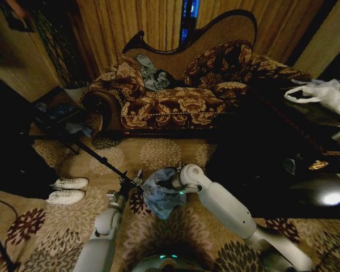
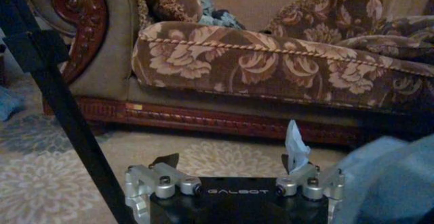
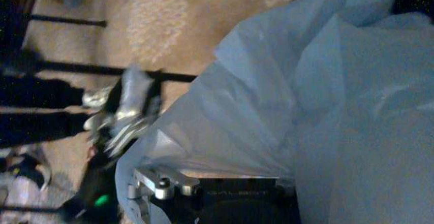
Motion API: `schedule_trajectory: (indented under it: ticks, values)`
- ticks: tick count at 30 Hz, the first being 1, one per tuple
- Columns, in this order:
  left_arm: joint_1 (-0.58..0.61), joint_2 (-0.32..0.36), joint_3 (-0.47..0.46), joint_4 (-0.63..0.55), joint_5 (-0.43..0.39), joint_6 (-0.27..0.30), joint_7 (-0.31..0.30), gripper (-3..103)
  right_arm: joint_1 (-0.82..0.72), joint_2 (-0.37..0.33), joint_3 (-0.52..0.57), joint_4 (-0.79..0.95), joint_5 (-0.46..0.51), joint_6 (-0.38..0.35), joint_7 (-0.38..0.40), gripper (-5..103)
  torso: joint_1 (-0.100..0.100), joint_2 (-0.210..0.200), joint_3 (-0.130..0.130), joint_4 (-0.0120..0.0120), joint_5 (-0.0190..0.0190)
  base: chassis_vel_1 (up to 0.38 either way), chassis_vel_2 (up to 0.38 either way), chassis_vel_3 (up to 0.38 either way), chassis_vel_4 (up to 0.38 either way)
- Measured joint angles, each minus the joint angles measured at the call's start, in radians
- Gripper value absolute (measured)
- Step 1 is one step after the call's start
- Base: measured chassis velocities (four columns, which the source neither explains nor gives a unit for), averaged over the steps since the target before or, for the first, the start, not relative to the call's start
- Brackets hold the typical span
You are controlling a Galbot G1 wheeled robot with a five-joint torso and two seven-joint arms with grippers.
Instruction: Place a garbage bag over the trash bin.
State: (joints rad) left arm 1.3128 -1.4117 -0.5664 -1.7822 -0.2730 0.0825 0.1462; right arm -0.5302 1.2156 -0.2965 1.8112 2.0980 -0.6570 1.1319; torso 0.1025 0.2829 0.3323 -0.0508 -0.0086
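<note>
left end effector point(image 1: 131, 182): spread, just left of garbage bag point(image 1: 160, 194) | right end effector point(image 1: 169, 182): buried in bag, grip unclear | bag over rug point(image 1: 158, 153), sofa point(image 1: 175, 102) far

two glossy white rounded arms, small green lights near the wrists; black left gripper point(image 2: 230, 170) marked "galbot", silver bolted knuckles.

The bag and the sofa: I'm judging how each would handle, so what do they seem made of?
The bag looks like thin, pale blue translucent plastic film, going by its sharp wrinkles and soft sheen. The sofa seems upholstered in matte woven floral fabric with corded edging, on a glossy carved frame, probably wood.
</note>
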Motion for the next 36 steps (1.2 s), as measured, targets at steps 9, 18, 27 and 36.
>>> schedule_trajectory:
  ticks: [9,18,27,36]
  values:
    - [0.002,0.002,0.005,0.032,-0.002,-0.031,0.023,100,-0.008,-0.053,-0.134,0.128,-0.305,-0.062,-0.154,100,0.0,0.0,0.0,-0.0002,0.0,0.0,0.0,0.0,0.0]
    - [-0.002,0.004,0.004,0.022,-0.009,-0.033,0.028,99,-0.001,-0.038,-0.2,0.1,-0.458,-0.041,-0.209,92,0.0,0.0,0.0,-0.0001,0.0,0.0,0.0,0.0,0.0]
    - [0.002,0.009,-0.002,0.011,-0.017,-0.031,0.032,96,0.015,-0.025,-0.211,0.093,-0.471,-0.007,-0.203,65,0.0,0.0,0.0,-0.0001,0.0,0.0,0.0,0.0,0.0]
    - [0.008,0.006,-0.001,0.005,-0.016,-0.036,0.048,97,0.037,-0.015,-0.211,0.113,-0.442,0.016,-0.188,41,0.0,0.0,0.0,-0.0001,0.0,0.0,0.0,0.0,0.0]
